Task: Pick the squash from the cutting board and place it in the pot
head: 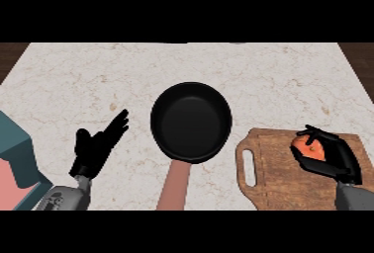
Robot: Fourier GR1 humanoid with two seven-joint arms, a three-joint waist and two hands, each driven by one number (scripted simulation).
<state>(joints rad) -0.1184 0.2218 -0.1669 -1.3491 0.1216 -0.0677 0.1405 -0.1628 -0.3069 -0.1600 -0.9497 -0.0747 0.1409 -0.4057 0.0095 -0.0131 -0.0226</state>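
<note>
At the bottom edge of the frame, two grey forearms come up into view, each ending in a black hand. The right hand point(329, 153), at the lower right, is curled round the squash point(309, 148), an orange piece with a small stem spot on it; fingers wrap over its top and right side and the thumb lies under it, so only its left face shows. The squash sits over the upper right part of the wooden cutting board point(281, 178); whether it touches the board or is held just above it cannot be told from this angle. The board fills the lower right of the frame and has a slot handle along its left edge.

The left hand point(99, 146), at the lower left, is open, its fingers straight and pointing toward the upper right, thumb apart from them, holding nothing. It stands well left of the pan.

In the middle of the frame lies the black frying pan point(191, 121), oval in this view, with nothing visible inside it. Its reddish-brown handle runs down to the bottom edge, between the two forearms. The pan's right rim is near the board's upper left corner but apart from it.

All of this rests on a pale marbled countertop point(87, 74). At the far left edge a teal and pink shape point(16, 158) cuts into the frame.
</note>
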